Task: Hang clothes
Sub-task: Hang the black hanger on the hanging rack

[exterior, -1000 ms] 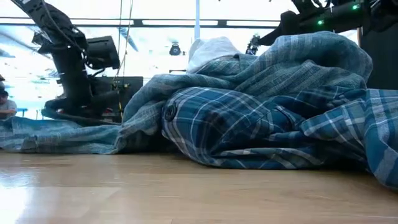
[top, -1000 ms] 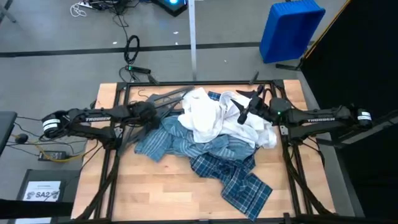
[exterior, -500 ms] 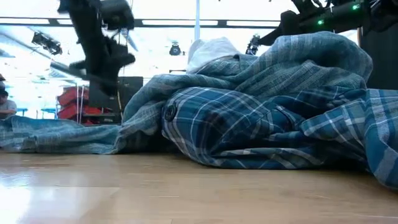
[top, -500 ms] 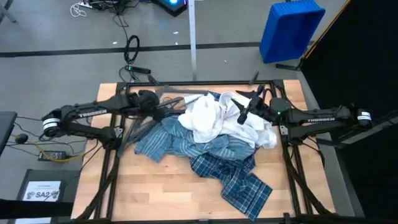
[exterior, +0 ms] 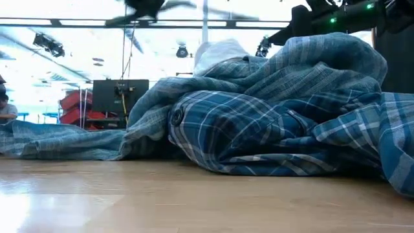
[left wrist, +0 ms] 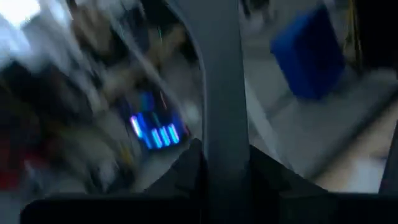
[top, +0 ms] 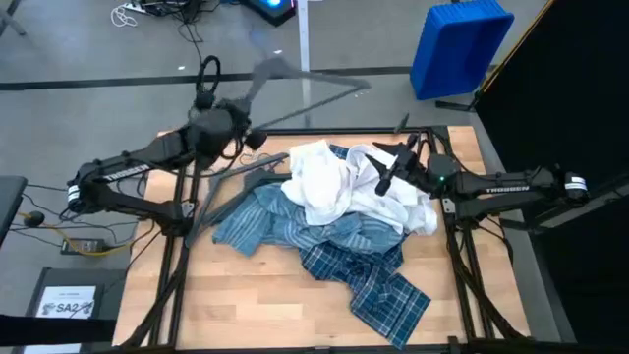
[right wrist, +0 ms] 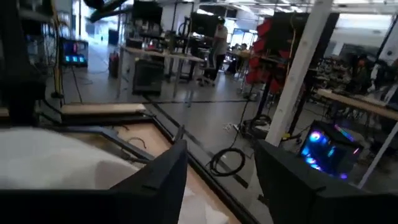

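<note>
The clothes lie heaped in the middle of the table: a white shirt (top: 324, 187) on top, a striped blue-grey shirt (top: 260, 221) under it and a plaid shirt (top: 378, 285) toward the near edge. In the low view the plaid shirt (exterior: 259, 136) fills the front. My left gripper (top: 234, 118) is raised over the table's far left corner, shut on a dark grey hanger (top: 295, 77) that shows blurred. My right gripper (top: 386, 175) hovers open just above the white shirt's right side (right wrist: 50, 162), touching nothing. My left gripper pinches one grey bar of the hanger (left wrist: 221, 106) between its two fingers (left wrist: 186, 171); the bar runs straight out along them. The hanger is lifted clear of the table and reaches out past the far edge. Blur hides which part of the hanger this bar is.
Another grey hanger (top: 231, 192) lies on the table left of the pile, partly under the striped shirt. A black frame (top: 187, 197) borders the table. A blue bin (top: 457, 44) stands on the floor beyond the far right corner. Bare wood (top: 265, 295) shows near left.
My left gripper has risen from table height beside the pile and swung toward the far edge, carrying the hanger. The hanger has come off the table and now sticks out high over the far edge.
</note>
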Controlling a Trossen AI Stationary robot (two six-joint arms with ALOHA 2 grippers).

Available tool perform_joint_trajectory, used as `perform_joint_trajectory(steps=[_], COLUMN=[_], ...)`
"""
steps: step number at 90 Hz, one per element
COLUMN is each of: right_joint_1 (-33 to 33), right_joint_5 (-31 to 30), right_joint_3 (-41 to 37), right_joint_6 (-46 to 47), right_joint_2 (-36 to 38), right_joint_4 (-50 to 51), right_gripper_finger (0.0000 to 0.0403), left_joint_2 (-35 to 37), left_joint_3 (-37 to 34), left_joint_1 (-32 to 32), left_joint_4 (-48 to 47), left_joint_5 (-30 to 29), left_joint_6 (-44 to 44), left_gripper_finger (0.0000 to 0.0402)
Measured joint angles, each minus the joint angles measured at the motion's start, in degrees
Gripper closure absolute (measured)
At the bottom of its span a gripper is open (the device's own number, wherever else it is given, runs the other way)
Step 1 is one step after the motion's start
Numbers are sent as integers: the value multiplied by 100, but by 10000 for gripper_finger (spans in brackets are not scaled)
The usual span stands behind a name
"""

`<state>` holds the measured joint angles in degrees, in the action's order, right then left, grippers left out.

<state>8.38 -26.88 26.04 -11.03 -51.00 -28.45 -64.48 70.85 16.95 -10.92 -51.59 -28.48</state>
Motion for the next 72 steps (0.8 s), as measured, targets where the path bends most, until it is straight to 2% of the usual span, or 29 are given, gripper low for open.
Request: perform_joint_trajectory(steps=[11,16,20,35,55,72], right_joint_1=[2,0,0,0,0,0], right_joint_5=[214,304,315,318,361,365], right_joint_3=[0,0,0,0,0,0], right_joint_6=[159,226,262,455,661,710], right_joint_2=[2,2,2,2,2,2], right_joint_4=[-35,-53,-68,-65,-65,-68], right_gripper_finger=[248,248,247,246,250,248], left_joint_2=[-148,-218,-268,-611,-1534,-2570], left_joint_3=[4,9,98,845,2244,3752], left_joint_1=[273,488,690,1560,2505,3035], left_joint_4=[2220,2958,3169,2504,1857,1310], left_joint_5=[582,916,1122,1817,3082,3468], left_joint_6=[-2322,-2947,-3220,-3103,-2823,-2744], left_gripper_finger=[349,349,349,349,349,349])
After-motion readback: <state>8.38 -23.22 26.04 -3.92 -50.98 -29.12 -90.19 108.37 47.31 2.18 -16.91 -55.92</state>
